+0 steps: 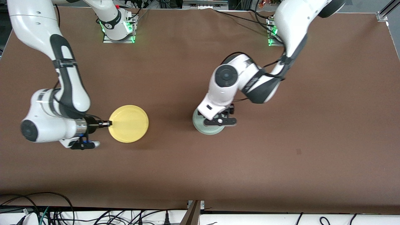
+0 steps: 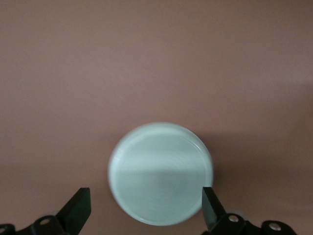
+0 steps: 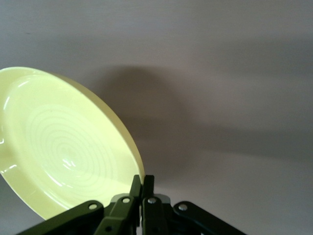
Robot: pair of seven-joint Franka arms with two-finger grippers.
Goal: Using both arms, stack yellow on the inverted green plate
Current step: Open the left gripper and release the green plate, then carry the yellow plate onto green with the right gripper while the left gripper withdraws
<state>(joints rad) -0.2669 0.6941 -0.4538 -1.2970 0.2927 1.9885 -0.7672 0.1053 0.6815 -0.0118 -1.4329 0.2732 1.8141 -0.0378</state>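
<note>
The yellow plate (image 1: 129,124) is over the table toward the right arm's end. My right gripper (image 1: 109,123) is shut on its rim. In the right wrist view the yellow plate (image 3: 58,147) hangs tilted from the right gripper (image 3: 143,181) and casts a shadow on the table. The green plate (image 1: 206,130) lies near the middle of the table, partly hidden under my left hand. My left gripper (image 1: 215,120) hovers open straight above it. In the left wrist view the green plate (image 2: 159,174) shows faint rings, and the left gripper (image 2: 145,200) has one finger on each side of it, not touching.
The brown table (image 1: 281,156) carries only the two plates. The arm bases (image 1: 118,31) stand along its edge farthest from the front camera. Cables (image 1: 62,212) hang below the edge nearest that camera.
</note>
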